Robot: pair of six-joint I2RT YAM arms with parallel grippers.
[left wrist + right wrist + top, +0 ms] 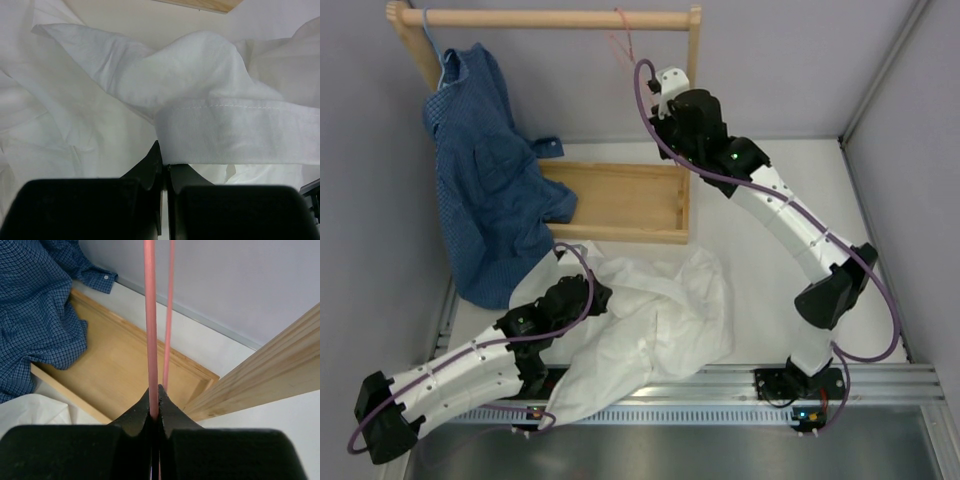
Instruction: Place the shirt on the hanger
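Thin, white and rumpled, the shirt [660, 320] lies heaped on the surface [726, 218] near the arms, with the left claw [162, 155] pinched shut on a fold by its stitched hem. The right claw [155, 400] clamps the hanger [149, 315], slim pink wire whose outline is hard to trace by the wooden rail [550, 18].

I find no writing, label, brand, number or sign that I can read in any of my three views.
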